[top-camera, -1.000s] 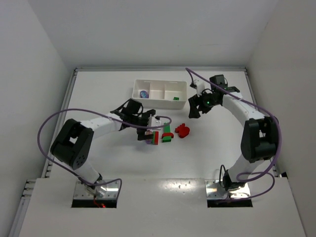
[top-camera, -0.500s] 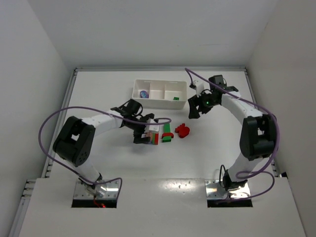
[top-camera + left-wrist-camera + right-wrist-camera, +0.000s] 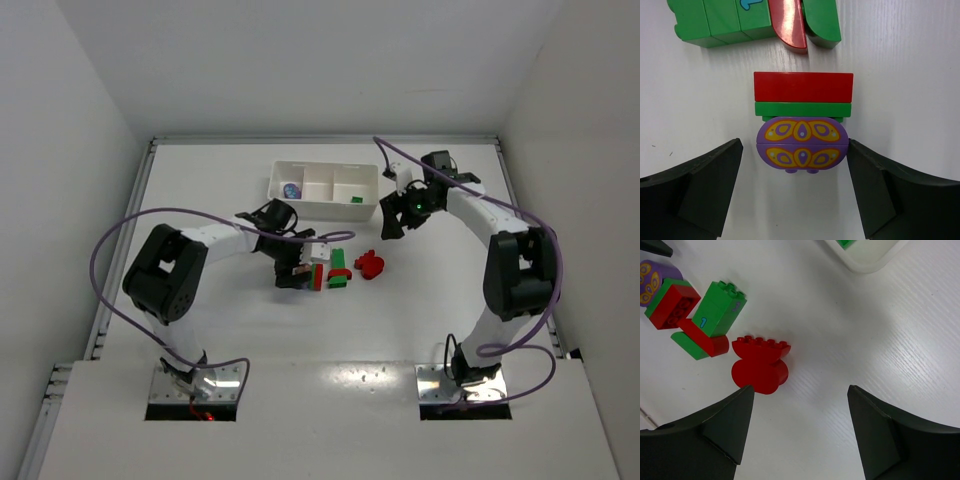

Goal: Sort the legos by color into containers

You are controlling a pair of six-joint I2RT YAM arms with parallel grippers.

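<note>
A stack of a purple patterned lego [image 3: 802, 144], a thin green one [image 3: 802, 109] and a red one [image 3: 803, 87] lies on the table. My left gripper [image 3: 794, 152] is open, with a jaw on either side of the purple lego, the right jaw almost touching it. In the top view the left gripper [image 3: 298, 270] is beside this stack [image 3: 317, 274]. My right gripper [image 3: 392, 222] is open and empty above the table, near a red lego [image 3: 761, 363]. The white tray [image 3: 325, 172] holds a purple-blue lego [image 3: 291, 189] on the left and a green one [image 3: 356, 199] on the right.
A cluster of green legos [image 3: 720, 22] with a red curved piece [image 3: 787, 25] lies just beyond the stack; it also shows in the top view [image 3: 339, 270]. The tray's corner [image 3: 867, 260] is at the top of the right wrist view. White walls enclose the table.
My left gripper has moved slightly toward the near side and come down beside the stack, so its jaws now flank the purple lego. The right arm has hardly moved.
</note>
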